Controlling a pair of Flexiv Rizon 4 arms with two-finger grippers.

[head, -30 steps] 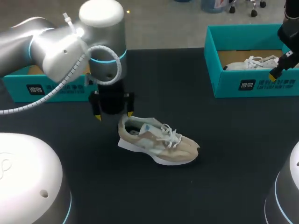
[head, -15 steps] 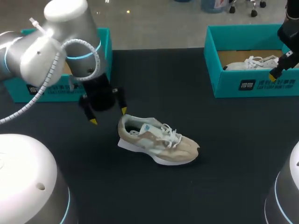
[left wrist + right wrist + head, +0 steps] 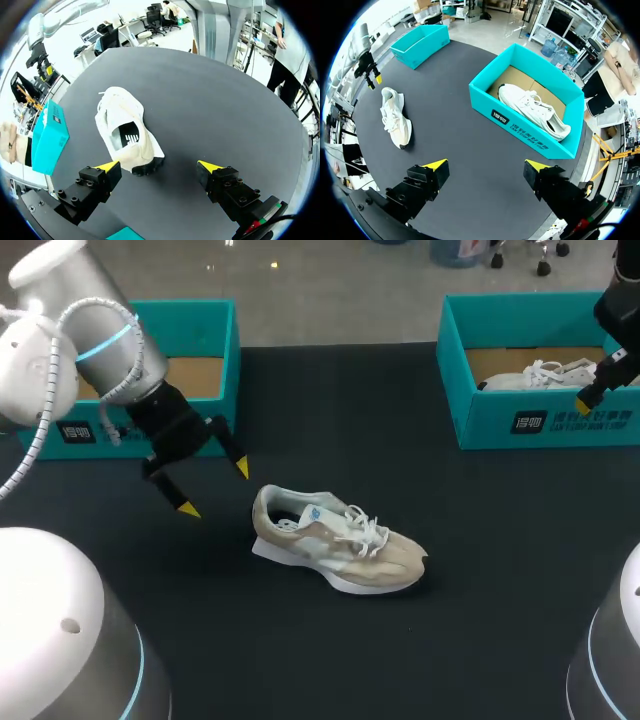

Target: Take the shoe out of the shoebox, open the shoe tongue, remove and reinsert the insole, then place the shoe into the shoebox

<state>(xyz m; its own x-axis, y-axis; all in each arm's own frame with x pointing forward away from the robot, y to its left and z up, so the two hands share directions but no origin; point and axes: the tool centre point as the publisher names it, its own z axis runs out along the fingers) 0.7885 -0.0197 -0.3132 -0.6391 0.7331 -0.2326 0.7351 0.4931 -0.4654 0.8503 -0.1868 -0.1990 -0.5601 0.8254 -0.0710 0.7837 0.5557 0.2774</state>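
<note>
A beige and white sneaker point(image 3: 336, 540) stands upright on the black table, toe pointing right, laces tied. My left gripper point(image 3: 214, 488) hangs open to the left of its heel, a short gap away, holding nothing. In the left wrist view the sneaker point(image 3: 128, 131) lies just ahead of the open left gripper point(image 3: 159, 167), heel nearest, the insole showing inside. The empty teal left shoebox point(image 3: 228, 350) sits behind my left arm. My right gripper point(image 3: 486, 165) is open and empty, high over the table in front of the teal right shoebox point(image 3: 520, 127); the sneaker point(image 3: 395, 119) lies far from it.
The right shoebox point(image 3: 540, 425) at the back right holds a second, white shoe point(image 3: 535, 375). Only one fingertip of my right gripper point(image 3: 584, 404) shows in the head view, at that box's front wall. Bare black table surrounds the sneaker.
My left arm has swung back to the left, away from the sneaker's heel, with its gripper open. The sneaker has stayed in place and the right arm has not moved.
</note>
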